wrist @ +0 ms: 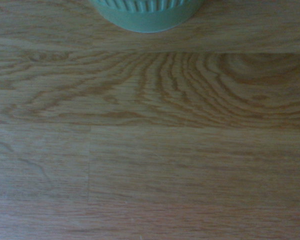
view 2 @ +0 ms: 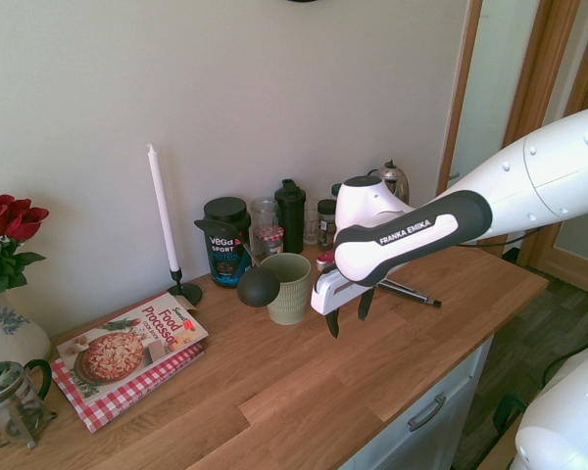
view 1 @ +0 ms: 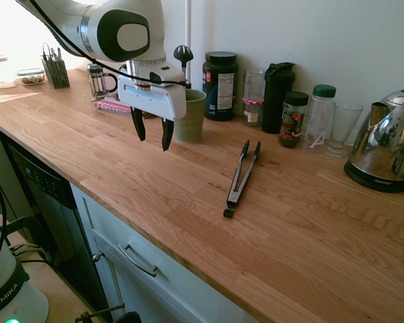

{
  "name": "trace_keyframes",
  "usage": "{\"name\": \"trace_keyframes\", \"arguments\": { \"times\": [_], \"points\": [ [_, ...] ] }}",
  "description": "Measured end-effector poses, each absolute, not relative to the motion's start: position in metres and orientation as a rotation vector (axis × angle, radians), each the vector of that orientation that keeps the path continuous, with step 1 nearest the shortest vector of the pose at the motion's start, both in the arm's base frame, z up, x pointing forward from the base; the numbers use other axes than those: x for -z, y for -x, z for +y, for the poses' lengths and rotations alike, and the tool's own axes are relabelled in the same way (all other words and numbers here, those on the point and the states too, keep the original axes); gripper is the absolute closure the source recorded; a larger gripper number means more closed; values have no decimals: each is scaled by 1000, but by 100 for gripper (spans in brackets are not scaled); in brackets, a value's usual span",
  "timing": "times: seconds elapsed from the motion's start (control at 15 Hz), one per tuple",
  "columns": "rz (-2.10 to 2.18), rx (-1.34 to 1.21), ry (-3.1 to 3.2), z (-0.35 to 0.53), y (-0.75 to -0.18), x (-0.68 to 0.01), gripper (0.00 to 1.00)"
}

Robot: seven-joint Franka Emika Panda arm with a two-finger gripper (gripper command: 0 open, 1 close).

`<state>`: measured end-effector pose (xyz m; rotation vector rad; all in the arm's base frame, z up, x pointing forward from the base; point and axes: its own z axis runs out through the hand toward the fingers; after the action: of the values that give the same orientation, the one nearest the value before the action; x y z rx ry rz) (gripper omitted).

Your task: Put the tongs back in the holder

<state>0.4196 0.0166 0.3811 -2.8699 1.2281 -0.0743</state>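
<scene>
Grey tongs (view 1: 242,177) beside parted fingers (view 1: 167,134)

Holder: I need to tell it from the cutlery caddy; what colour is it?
Sage green, ribbed holder; clearest in the first exterior view.

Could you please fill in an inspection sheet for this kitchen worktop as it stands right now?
Surface: wooden worktop, dry and unmarked where visible.
Job's things: tongs lie flat on the wood, apart from the holder; the holder stands upright with a round-headed black utensil beside it.
Clutter: jars, bottles and a glass along the wall, kettle, cutlery caddy, French press, cookbook, candle, roses.
Grippers: gripper open and empty, hanging above the wood in front of the holder, away from the tongs.
Cables: one black cable runs along the arm; none on the worktop.
Surroundings: plain wall behind, drawers below, wooden door frame to one side.
</scene>
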Motion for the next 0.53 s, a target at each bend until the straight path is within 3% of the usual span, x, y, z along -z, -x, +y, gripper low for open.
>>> {"name": "trace_keyframes", "arguments": {
  "times": [0.2, 0.53],
  "points": [
    [1208, 65, 2879, 7, -424, -381, 0],
    [825, 108, 3060, -87, -452, -446, 0]
  ]
}}
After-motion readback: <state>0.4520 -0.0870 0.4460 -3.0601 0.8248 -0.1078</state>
